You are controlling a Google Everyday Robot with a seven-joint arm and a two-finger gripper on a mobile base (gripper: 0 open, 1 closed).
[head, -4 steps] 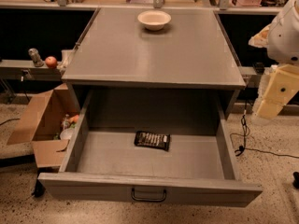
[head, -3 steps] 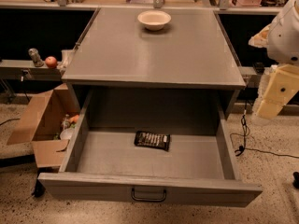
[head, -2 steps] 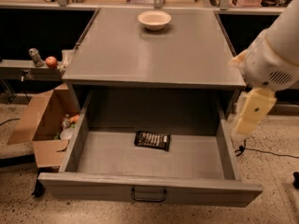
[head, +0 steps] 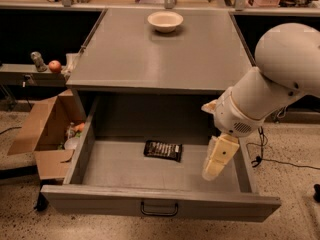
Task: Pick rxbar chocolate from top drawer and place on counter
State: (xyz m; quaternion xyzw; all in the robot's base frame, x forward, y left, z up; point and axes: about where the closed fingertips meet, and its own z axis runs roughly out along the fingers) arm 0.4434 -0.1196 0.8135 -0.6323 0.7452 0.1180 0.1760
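The top drawer [head: 160,204] is pulled fully open, its grey front and dark pull handle [head: 159,209] nearest the camera. The rxbar chocolate [head: 163,150], a flat black bar with pale lettering, lies on the drawer floor near the middle. My gripper [head: 216,160] hangs from the white arm [head: 280,79] over the right part of the drawer, pointing down, to the right of the bar and apart from it. The grey counter [head: 160,49] above the drawer carries a cream bowl [head: 165,20] near its back edge.
An open brown cardboard box [head: 47,134] with clutter stands on the floor left of the drawer. A shelf at the left holds a red apple [head: 55,66] and a small object. Cables lie on the speckled floor at the right. A tan bench runs behind the counter.
The arm has swung in from the right edge, leftward and down, bringing the gripper over the right side of the open drawer. The bar and drawer have not moved.
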